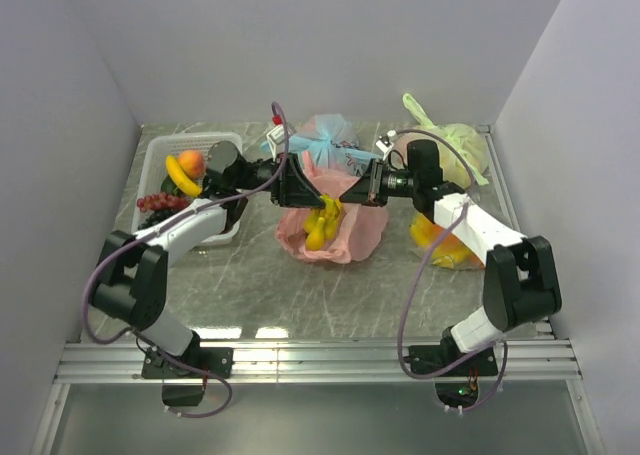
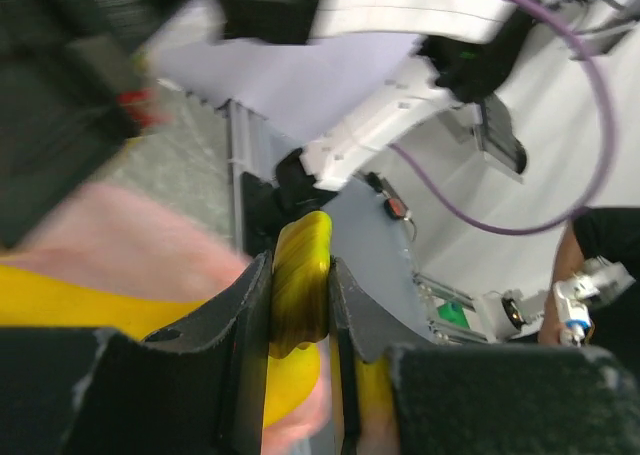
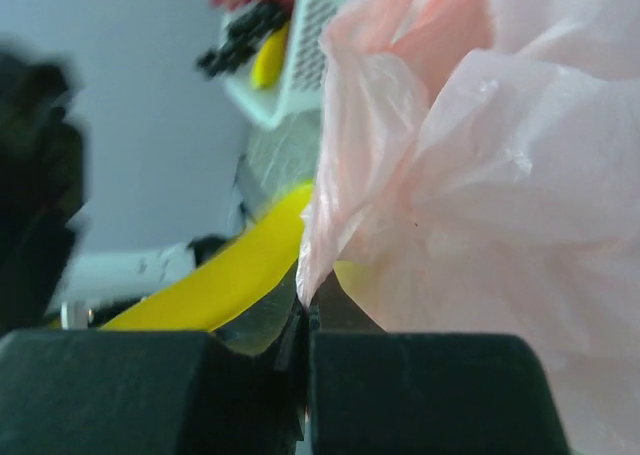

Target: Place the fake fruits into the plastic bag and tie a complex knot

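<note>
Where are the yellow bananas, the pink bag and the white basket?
Yellow plastic banana bunch (image 1: 322,225): top view, middle of bunch.
Crinkly pink plastic bag (image 1: 358,237): top view, its right side.
White plastic basket (image 1: 150,170): top view, left rim.

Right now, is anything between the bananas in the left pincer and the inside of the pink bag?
Nothing visible does. The left pincer grips the bananas at the open mouth of the pink bag, and the right pincer pinches its rim.
</note>
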Tool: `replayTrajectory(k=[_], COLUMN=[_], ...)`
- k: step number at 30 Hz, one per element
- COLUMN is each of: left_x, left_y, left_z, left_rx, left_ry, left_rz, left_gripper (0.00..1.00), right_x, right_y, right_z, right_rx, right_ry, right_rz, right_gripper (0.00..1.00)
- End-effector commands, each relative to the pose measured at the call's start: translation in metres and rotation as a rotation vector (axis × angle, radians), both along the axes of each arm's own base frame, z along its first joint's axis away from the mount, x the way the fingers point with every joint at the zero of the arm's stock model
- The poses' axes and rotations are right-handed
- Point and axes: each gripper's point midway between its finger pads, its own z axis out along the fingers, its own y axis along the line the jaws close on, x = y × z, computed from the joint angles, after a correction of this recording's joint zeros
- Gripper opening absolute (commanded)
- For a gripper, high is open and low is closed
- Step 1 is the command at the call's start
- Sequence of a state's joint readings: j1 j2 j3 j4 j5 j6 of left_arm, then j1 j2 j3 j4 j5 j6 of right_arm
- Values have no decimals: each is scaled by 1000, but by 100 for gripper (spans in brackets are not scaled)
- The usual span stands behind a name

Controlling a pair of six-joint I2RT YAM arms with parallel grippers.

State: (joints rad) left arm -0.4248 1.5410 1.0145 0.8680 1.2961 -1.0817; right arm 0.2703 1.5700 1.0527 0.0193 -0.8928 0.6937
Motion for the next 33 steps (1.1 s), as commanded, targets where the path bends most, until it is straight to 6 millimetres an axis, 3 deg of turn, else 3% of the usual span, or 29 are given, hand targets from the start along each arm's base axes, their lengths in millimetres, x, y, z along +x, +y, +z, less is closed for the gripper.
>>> replayTrajectory(k=[1, 3, 4, 5, 8, 10, 11, 12, 15, 16, 17, 19, 21, 22, 27, 28, 30, 33], left_x=[29, 17, 10, 5, 5, 14, 26, 38, 57, 80, 85, 111, 120, 135, 166, 166, 162, 120], left_y=[-5, -3, 0, 1, 2, -3, -7, -10, -9, -7, -2, 10, 20, 29, 59, 64, 61, 41], left_z=[-34, -41, -32, -31, -35, -26, -34, -23, -19, -21, -32, -39, -42, -45, -44, -57, -54, -67], left_rx=[39, 35, -14, -9, -17, -39, -15, -28, -25, -5, 74, 138, 175, 211, 338, 407, 446, 463], left_ry=[45, 140, 63, 132, 129, 61, 35, -10, -108, -204, -160, -244, -226, -225, -260, -252, -294, -338], left_rz=[56, -7, -23, -38, -17, 23, 57, 103, 206, 323, 376, 536, 611, 705, 930, 932, 890, 655], left_gripper=[0, 1, 0, 1, 0, 1, 1, 0, 1, 1, 0, 0, 0, 0, 0, 0, 0, 0], right_x=[-41, -38, -36, -34, -33, -34, -37, -41, -55, -60, -61, -73, -77, -76, -84, -86, -84, -75], right_y=[11, 11, 10, 10, 13, 13, 13, 13, 12, 10, 9, 2, -2, -5, -11, -11, -11, -9], right_z=[60, 60, 59, 59, 65, 60, 57, 50, 40, 35, 35, 23, 18, 14, 10, 11, 14, 14], right_rx=[95, 80, 72, 72, 91, 95, 98, 99, 106, 95, 76, 32, 18, 9, 27, 30, 33, 27], right_ry=[-162, -189, -189, -195, -182, -157, -133, -103, -24, 10, -12, 74, 80, 99, 173, 188, 176, 171], right_rz=[134, 130, 124, 125, 148, 154, 156, 161, 193, 204, 222, 242, 278, 283, 334, 338, 342, 315], right_gripper=[0, 0, 0, 0, 0, 0, 0, 0, 0, 0, 0, 0, 0, 0, 0, 0, 0, 0])
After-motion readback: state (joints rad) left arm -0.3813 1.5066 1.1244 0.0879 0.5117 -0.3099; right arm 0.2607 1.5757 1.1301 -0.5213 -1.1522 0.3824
